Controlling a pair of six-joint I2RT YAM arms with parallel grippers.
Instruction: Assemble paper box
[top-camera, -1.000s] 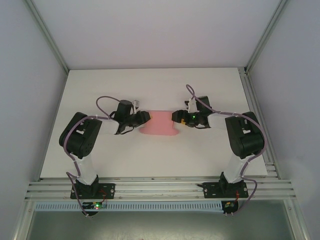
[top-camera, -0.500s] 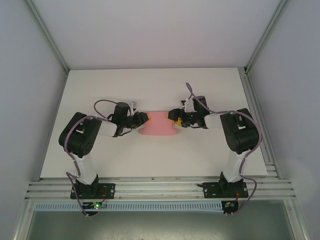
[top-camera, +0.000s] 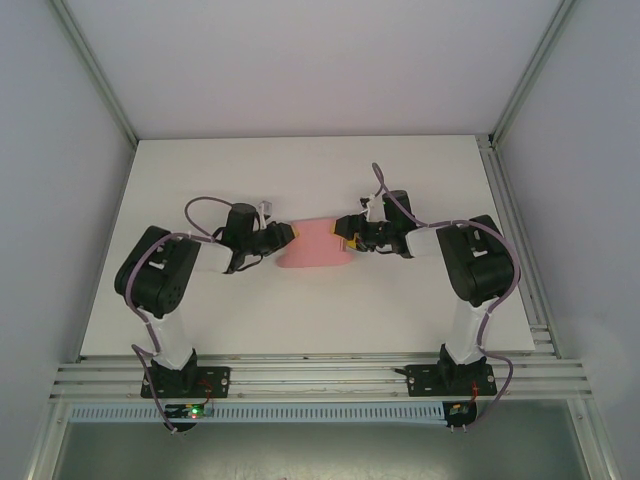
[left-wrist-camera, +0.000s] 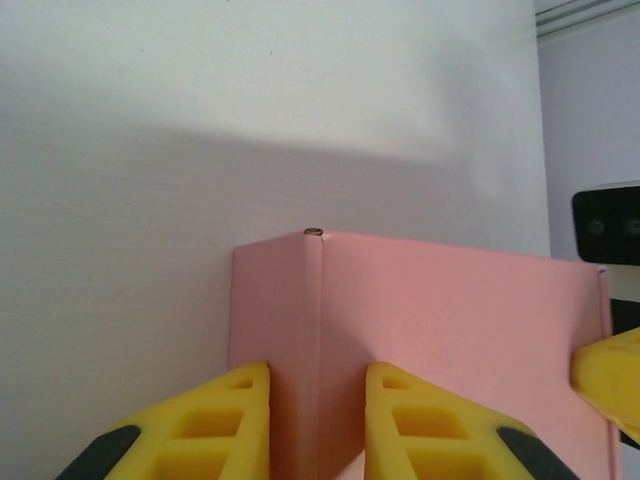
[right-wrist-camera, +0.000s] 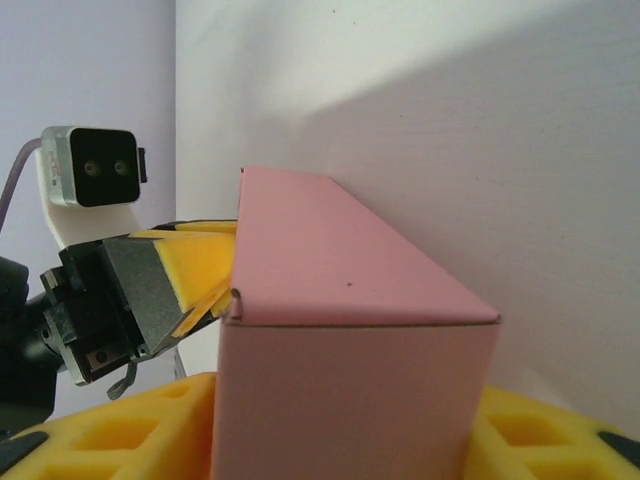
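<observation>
The paper box (top-camera: 315, 245) sits on the white table (top-camera: 200, 320) as a folded-up pink block rather than a flat sheet, with one arm at each of its ends. The left gripper (top-camera: 287, 236) is at the box's left end, drawn narrow. In its wrist view, its yellow fingers (left-wrist-camera: 225, 420) straddle a creased vertical corner of the box, with pink card pinched between them. The right gripper (top-camera: 346, 238) is at the opposite end, set about half wide. Its fingers (right-wrist-camera: 540, 440) lie flat against the two side walls, so the box's whole width is held between them. From that wrist camera the top panel runs away toward the left claw, which touches the far corner of the box. The step in hand looks like squaring up and steadying the erected body so the walls stand true. The open or loose ends are probably what remains, though the end flaps are hidden behind the claws and I cannot tell whether any are tucked. The next move calls for one claw to keep the body firm while the other lets go, shifts to a flap beside its end of the box and presses it inward. It must not crush the thin card or skew the corner crease.
</observation>
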